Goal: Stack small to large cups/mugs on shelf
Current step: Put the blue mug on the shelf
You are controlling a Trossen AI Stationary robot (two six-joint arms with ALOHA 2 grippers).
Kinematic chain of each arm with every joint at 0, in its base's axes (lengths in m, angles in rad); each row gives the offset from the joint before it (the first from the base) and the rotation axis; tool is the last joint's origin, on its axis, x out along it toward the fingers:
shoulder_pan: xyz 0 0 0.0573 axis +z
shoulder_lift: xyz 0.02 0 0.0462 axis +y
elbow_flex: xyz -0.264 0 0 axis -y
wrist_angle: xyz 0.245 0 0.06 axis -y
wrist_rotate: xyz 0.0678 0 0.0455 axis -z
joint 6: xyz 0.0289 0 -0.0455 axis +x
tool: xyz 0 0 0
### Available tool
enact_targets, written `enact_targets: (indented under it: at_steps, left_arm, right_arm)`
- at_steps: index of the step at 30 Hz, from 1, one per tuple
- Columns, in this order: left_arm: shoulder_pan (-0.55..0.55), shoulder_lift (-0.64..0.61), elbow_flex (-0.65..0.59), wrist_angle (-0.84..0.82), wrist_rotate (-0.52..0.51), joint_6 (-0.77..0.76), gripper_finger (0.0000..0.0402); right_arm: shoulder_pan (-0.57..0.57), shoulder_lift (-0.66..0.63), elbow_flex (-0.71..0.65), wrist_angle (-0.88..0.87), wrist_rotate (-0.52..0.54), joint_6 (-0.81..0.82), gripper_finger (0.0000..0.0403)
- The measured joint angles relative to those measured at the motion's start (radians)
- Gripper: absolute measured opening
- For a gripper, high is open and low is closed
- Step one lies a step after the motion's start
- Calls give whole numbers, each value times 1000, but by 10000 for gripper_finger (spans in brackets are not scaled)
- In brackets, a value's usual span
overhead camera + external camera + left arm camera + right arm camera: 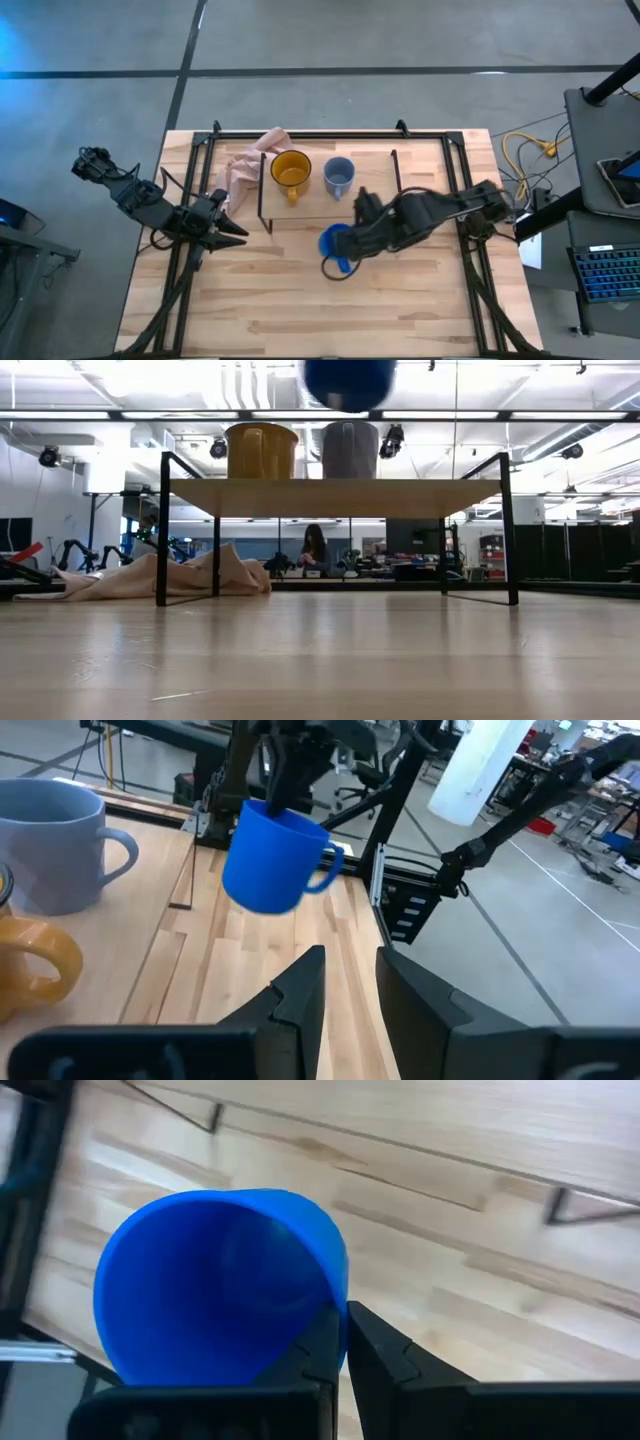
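The bright blue mug [333, 243] hangs in my right gripper [352, 240], over the table just in front of the shelf [375, 200]. In the low view the blue mug [350, 380] sits higher than the shelf's plank top [335, 485]. The yellow mug [291, 170] and the grey-blue mug [339, 178] stand upright side by side on the shelf, resting on their bases. My left gripper [240, 232] is open and empty at the shelf's left end, pointing toward the blue mug [275, 855]. My right gripper pinches the blue mug's wall at the rim [338, 1302], one finger inside the mug and one outside. The fingers come from above, slanting from the table's right. The mug hangs below them, lifted clear and slightly tilted, its handle [325, 870] toward the near edge.
A pink cloth [250, 165] lies crumpled on the table at the shelf's back left corner. Black frame rails [190, 200] run along the table's left, right and far sides. Bare tabletop [330, 310] stretches in front of the shelf. A person [314, 550] sits far off in the room.
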Motion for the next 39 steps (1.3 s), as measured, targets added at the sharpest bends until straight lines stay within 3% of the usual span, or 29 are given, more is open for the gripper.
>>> enact_targets:
  at_steps: [5,12,19,25,32,39]
  left_arm:
    - [0,3,0,1,-4,4,79]
    - [1,-10,0,2,-39,20,79]
    - [2,-15,0,3,-52,19,79]
    - [2,-12,0,4,-52,-9,79]
    - [2,-3,0,4,-77,-33,79]
    - [2,15,0,3,-84,-36,79]
  right_arm:
    - [22,-139,-186,-2,-63,38,9]
    - [-20,-363,-442,-7,-11,129,9]
    - [-170,-471,-543,-3,23,-10,9]
    - [-325,-469,-548,-6,18,-189,9]
    - [-455,-397,-472,-3,-69,-398,9]
    - [-562,-349,-448,-2,-114,-492,9]
